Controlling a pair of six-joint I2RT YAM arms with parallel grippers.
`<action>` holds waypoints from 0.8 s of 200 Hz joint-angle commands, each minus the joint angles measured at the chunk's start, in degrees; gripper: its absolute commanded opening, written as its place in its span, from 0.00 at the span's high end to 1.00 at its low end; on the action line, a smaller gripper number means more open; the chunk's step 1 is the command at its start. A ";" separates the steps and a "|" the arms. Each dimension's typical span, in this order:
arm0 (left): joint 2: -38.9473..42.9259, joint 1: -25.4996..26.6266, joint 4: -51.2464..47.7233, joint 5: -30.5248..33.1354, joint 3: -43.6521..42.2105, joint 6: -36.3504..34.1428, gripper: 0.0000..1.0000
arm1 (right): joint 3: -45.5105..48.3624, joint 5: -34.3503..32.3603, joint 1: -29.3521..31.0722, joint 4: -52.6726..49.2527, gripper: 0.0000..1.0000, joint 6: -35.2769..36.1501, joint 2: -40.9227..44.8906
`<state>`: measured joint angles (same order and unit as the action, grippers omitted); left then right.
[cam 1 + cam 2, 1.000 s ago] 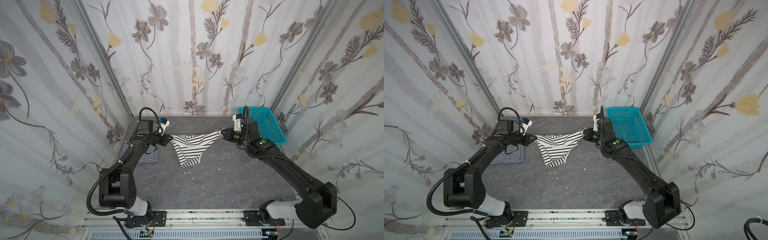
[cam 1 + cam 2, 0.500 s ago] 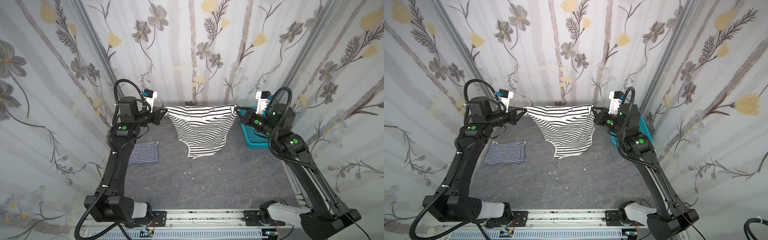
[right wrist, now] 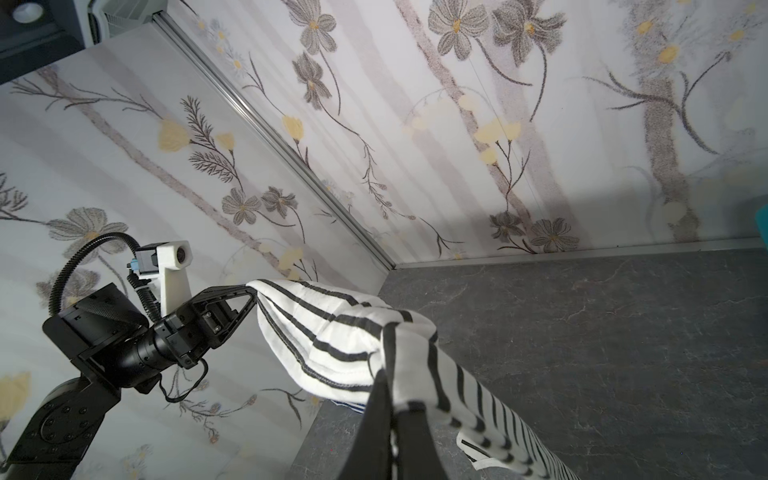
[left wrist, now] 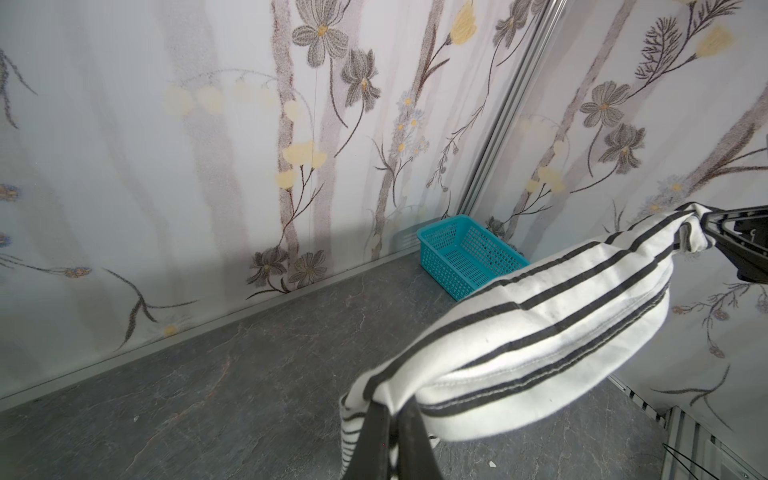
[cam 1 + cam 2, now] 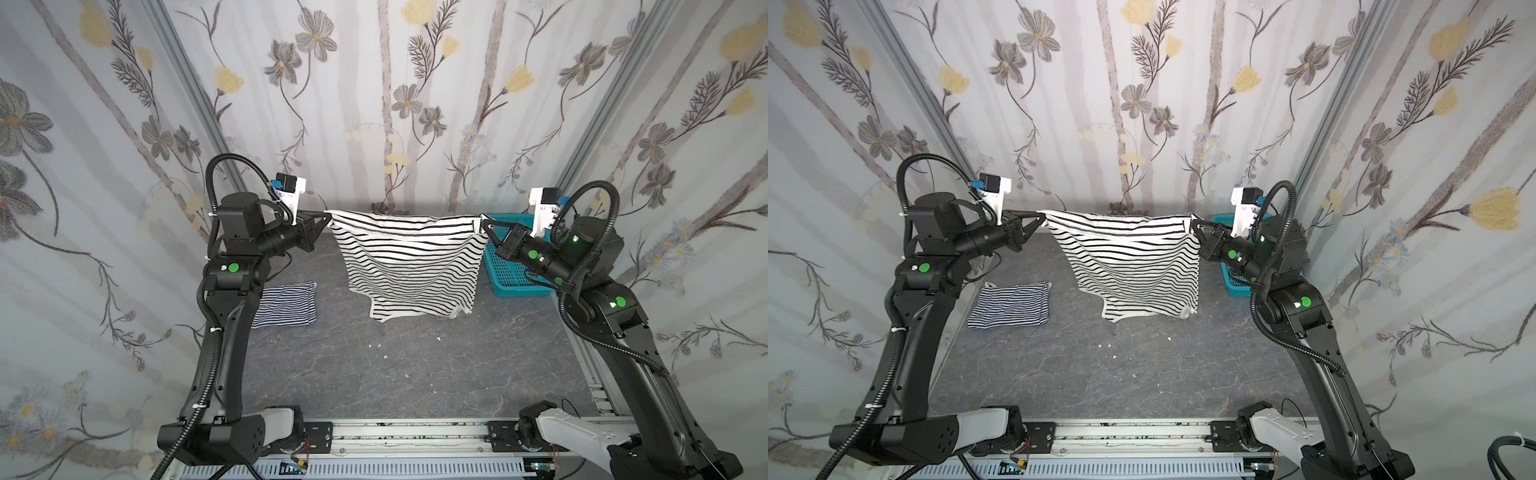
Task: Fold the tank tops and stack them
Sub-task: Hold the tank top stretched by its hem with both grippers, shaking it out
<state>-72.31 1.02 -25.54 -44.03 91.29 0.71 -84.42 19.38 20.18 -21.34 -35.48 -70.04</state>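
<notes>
Black-and-white striped top (image 5: 409, 266) hangs spread out above the back of the table (image 5: 415, 374), its upper corners pinched tight in my left claw (image 5: 326, 215) and right claw (image 5: 484, 221). Beside my left arm, the navy striped top (image 5: 286, 305) lies folded on the table.

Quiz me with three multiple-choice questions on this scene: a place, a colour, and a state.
1. The folded navy-striped top lies: A) on the table beside the left arm; B) pinned to the wall; C) over the right arm.
2. The basket is: A) red; B) teal; C) yellow.
3. The black-and-white top is: A) folded flat; B) hanging between the left gripper and right gripper; C) crumpled.
Answers: A, it lies flat by the left arm; B, teal mesh walls; B, both shut grippers pinch its top corners.
</notes>
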 commanded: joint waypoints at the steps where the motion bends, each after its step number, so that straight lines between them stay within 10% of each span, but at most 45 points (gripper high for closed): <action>1: 2.18 -0.06 -0.92 -2.10 1.46 1.90 1.00 | -1.02 2.05 0.27 -0.62 1.00 1.22 2.17; 160: 7.19 -0.09 -7.87 1.71 8.12 1.06 1.00 | -5.60 1.65 0.79 -9.26 1.00 0.13 4.79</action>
<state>-64.73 0.97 -33.65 -44.66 100.86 3.99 -91.85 21.67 20.97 -32.71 -34.50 -64.01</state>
